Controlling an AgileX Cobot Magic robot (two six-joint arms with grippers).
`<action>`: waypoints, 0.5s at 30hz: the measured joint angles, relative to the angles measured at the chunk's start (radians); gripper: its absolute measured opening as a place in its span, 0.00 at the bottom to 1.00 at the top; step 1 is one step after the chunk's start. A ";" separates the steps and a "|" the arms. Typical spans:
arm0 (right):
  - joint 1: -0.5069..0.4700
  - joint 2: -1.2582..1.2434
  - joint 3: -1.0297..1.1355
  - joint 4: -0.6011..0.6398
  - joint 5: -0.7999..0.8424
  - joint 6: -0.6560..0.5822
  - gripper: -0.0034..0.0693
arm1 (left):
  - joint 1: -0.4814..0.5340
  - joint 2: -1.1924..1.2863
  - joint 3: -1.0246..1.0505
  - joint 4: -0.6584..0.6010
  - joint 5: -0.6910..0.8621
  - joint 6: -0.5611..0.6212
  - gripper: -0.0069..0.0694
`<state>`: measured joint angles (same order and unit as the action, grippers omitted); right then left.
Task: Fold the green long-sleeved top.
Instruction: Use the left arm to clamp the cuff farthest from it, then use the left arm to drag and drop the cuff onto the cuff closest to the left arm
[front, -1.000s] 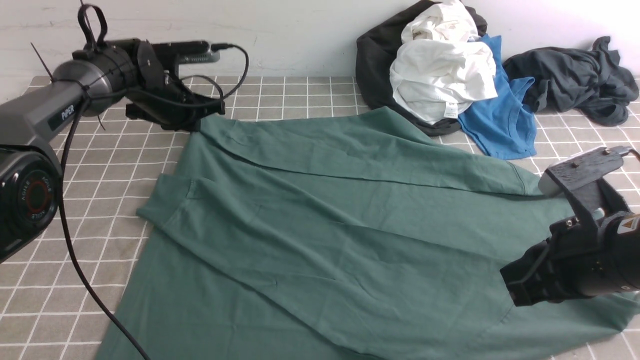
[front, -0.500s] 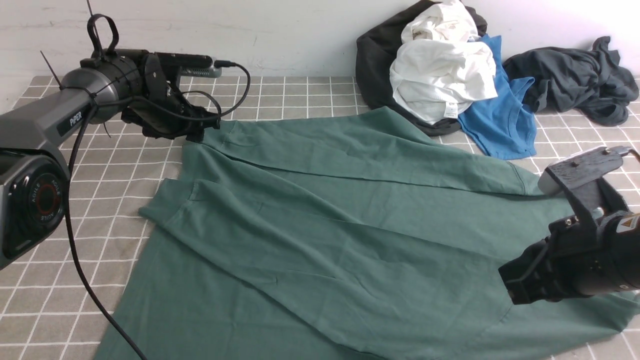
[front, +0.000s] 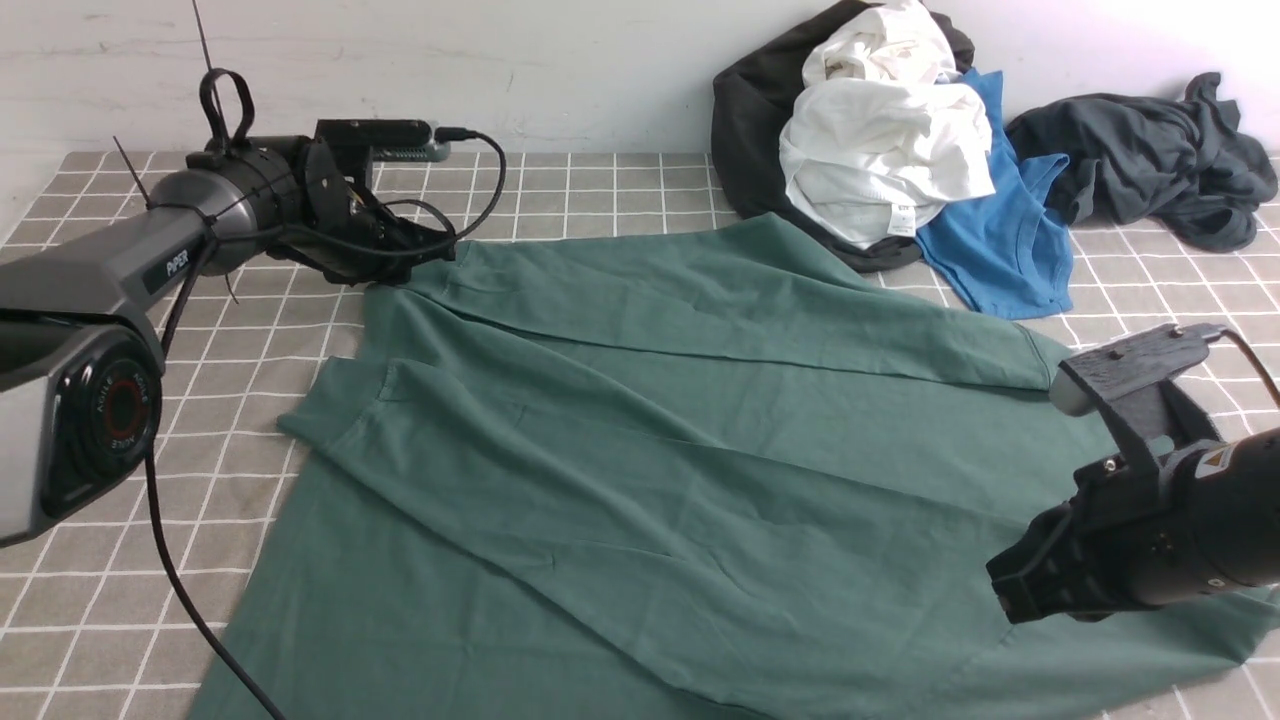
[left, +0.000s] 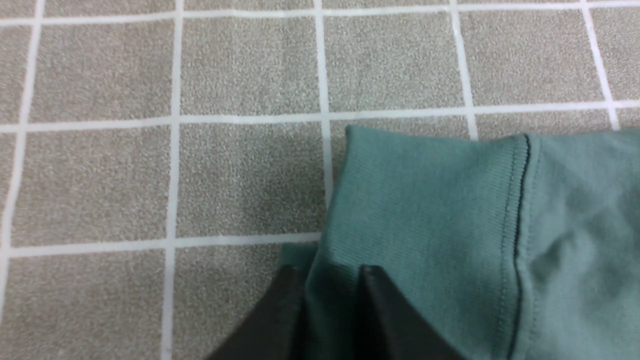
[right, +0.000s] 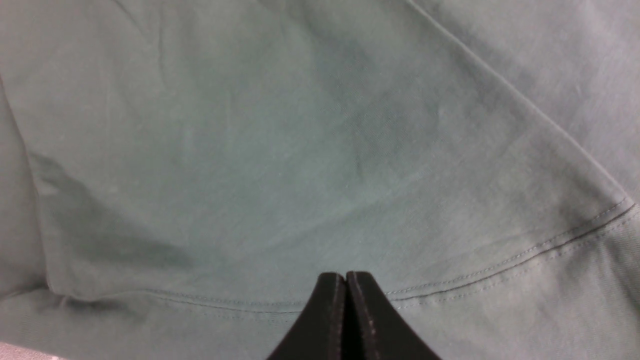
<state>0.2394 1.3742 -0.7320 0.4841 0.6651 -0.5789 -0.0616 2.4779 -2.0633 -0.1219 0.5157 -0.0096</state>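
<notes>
The cuff (left: 425, 190) of the green long-sleeved top (front: 650, 450) is being closed on by the left gripper (left: 330, 274) — the rest is spread beyond it on the tiled surface (front: 600, 190). The right gripper (right: 345, 276) is pressed closed, green fabric lying directly beneath.

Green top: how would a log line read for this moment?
left gripper: closing on sleeve cuff | right gripper: shut, over hem | green top: spread out on table
</notes>
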 joint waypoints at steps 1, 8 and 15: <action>0.000 0.000 0.000 0.001 0.000 0.000 0.03 | 0.000 0.000 -0.001 -0.002 0.000 0.000 0.16; 0.000 0.000 0.000 0.001 0.001 0.000 0.03 | 0.000 -0.054 -0.082 -0.016 0.161 0.010 0.10; 0.000 0.000 0.000 0.003 0.019 0.000 0.03 | -0.002 -0.202 -0.172 -0.022 0.542 0.055 0.10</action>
<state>0.2394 1.3742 -0.7320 0.4872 0.6843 -0.5792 -0.0636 2.2760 -2.2356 -0.1439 1.0579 0.0458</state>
